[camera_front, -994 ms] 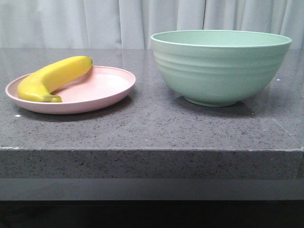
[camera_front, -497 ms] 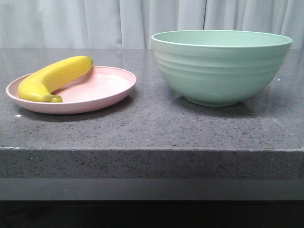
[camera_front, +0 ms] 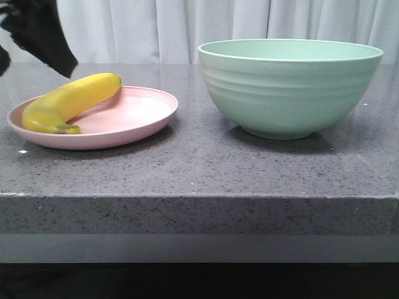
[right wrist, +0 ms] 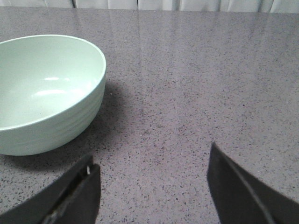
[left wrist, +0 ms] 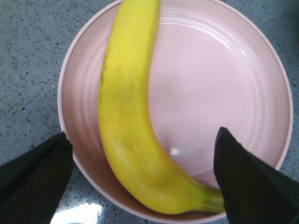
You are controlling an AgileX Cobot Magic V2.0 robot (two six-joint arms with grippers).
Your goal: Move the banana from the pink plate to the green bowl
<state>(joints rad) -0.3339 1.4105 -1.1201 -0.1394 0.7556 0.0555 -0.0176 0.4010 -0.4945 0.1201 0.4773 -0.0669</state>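
The yellow banana point(camera_front: 70, 102) lies on the left side of the pink plate point(camera_front: 134, 118), stem tip toward the front. The green bowl point(camera_front: 288, 86) stands to the right, empty as far as the right wrist view shows point(right wrist: 44, 91). My left gripper point(camera_front: 37, 31) enters at the top left, above the plate. In the left wrist view it point(left wrist: 142, 179) is open, its fingers wide either side of the banana point(left wrist: 126, 116) over the plate point(left wrist: 219, 93), not touching it. My right gripper point(right wrist: 152, 186) is open and empty over bare counter beside the bowl.
The dark speckled stone counter point(camera_front: 199, 168) has its front edge near me. White curtains point(camera_front: 187, 28) hang behind it.
My left gripper has come into the front view at the top left, above the plate. The banana, plate and bowl have not moved.
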